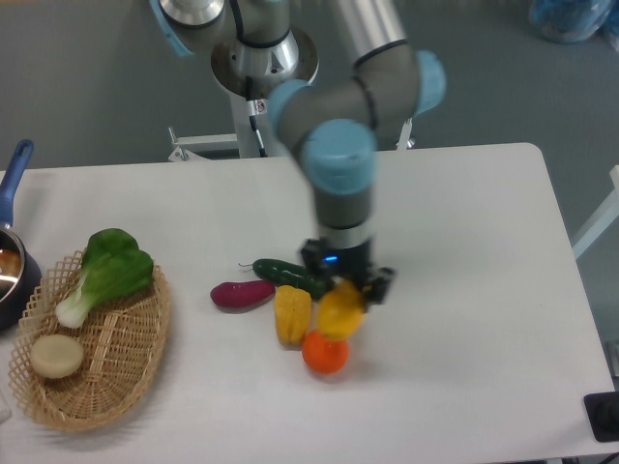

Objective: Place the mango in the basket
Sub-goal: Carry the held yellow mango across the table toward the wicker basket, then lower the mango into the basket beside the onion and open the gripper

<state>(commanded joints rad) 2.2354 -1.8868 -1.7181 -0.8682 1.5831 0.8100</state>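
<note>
Jaws pinch the mango [339,311], holding it off the counter [464,290] near the middle of the frame; the gripper [343,290] points straight down from a grey arm with pale blue joint caps [334,159] that reaches in from the top of the picture. A small blue light glows on the gripper body just above the fruit. The view is a little blurred around the arm, so the exact line of the fingers is hard to make out.

The mango hangs right above a cluster of produce on the counter. Directly below it sits a round orange fruit [325,352]; from this angle I cannot tell whether the two touch. Just left of the mango is a lumpy yellow pepper [292,314], and behind that a dark green cucumber [288,275] lies partly hidden by the gripper. A purple eggplant [242,293] lies left of the cucumber's end.

The basket [135,362] is well apart from all this, at the lower left of the frame. A leafy green bok choy [104,274] rests in its upper end and a pale round onion [56,356] in its lower end. At the far left edge a dark pot with a blue handle [14,174] is partly cut off.
</note>
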